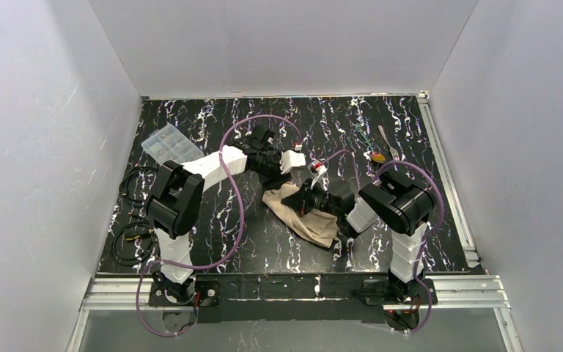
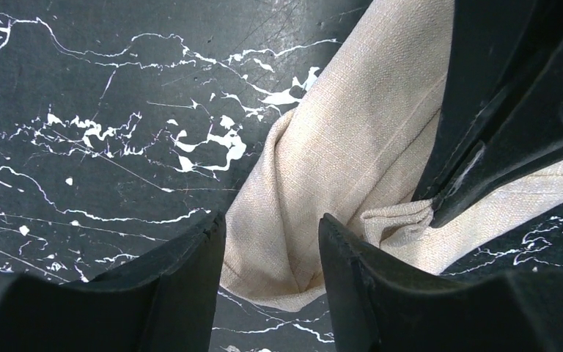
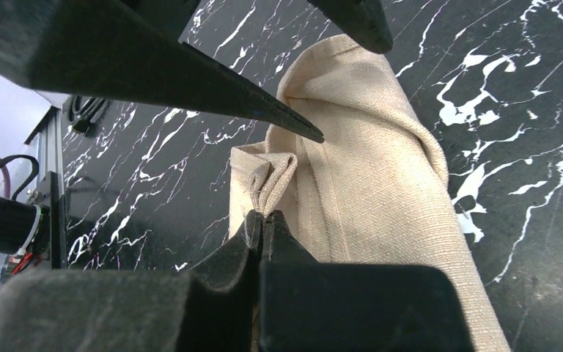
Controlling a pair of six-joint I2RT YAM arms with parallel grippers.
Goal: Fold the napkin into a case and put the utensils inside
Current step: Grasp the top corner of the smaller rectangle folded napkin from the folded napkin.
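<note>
The tan napkin (image 1: 315, 220) lies folded into a long, narrow, layered strip at the table's middle. My right gripper (image 3: 264, 218) is shut on a small bunched fold of the napkin (image 3: 381, 191) at its edge. It also shows in the left wrist view as the right gripper (image 2: 431, 207), pinching the napkin (image 2: 344, 147). My left gripper (image 2: 271, 238) hovers open over the strip's rounded end, cloth showing between its fingers (image 2: 190, 271) without being clamped. The silver fork (image 1: 388, 141) and the orange-bowled spoon (image 1: 376, 157) lie at the back right, away from both grippers.
A clear plastic compartment box (image 1: 170, 144) sits at the back left. Black cables (image 1: 130, 242) lie coiled along the left edge. White walls enclose the black marbled table (image 1: 212, 242) on three sides. The left gripper's fingers (image 3: 264, 110) hang just above the right gripper.
</note>
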